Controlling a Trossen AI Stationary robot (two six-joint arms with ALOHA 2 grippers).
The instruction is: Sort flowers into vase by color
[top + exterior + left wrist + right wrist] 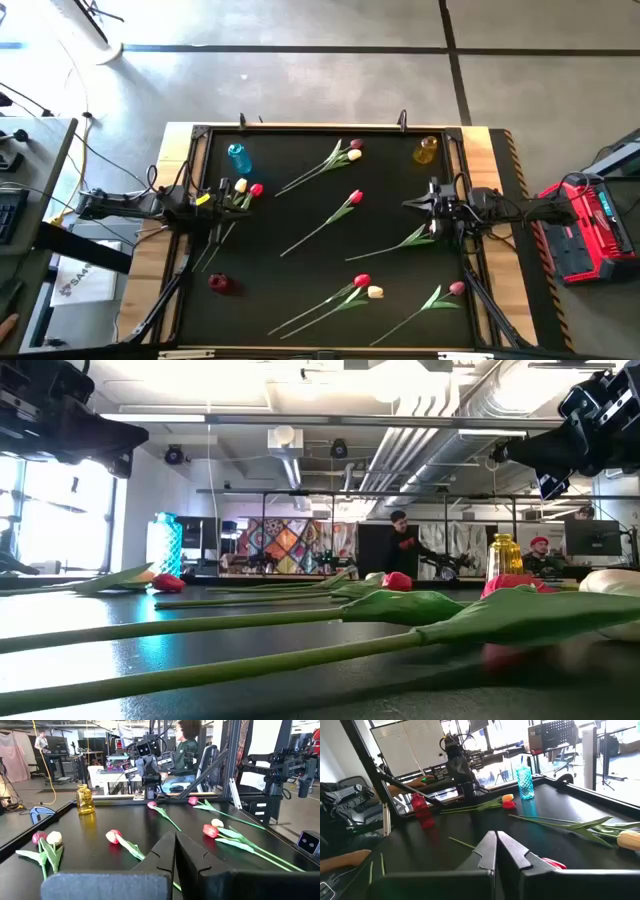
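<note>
Several tulips lie flat on the black table. In the high view, a cream and red pair point(247, 188) lies by my left gripper point(220, 200). A pink and cream pair point(351, 151) lies at the far side and a red one point(355, 197) in the middle. One stem point(395, 246) lies under my right gripper point(428, 206). A red and cream pair point(368, 287) and a pink one point(456, 289) are at the near side. A blue vase point(237, 157), an amber vase point(427, 149) and a red vase point(220, 283) stand upright. Both grippers point(175, 842) point(496, 840) hover shut, holding nothing.
The table has a raised frame point(330, 129) around its black surface. A red case point(585, 225) sits off the right edge. People sit and stand in the room beyond the far edge point(402, 545). Bare black surface lies between the scattered stems at the centre.
</note>
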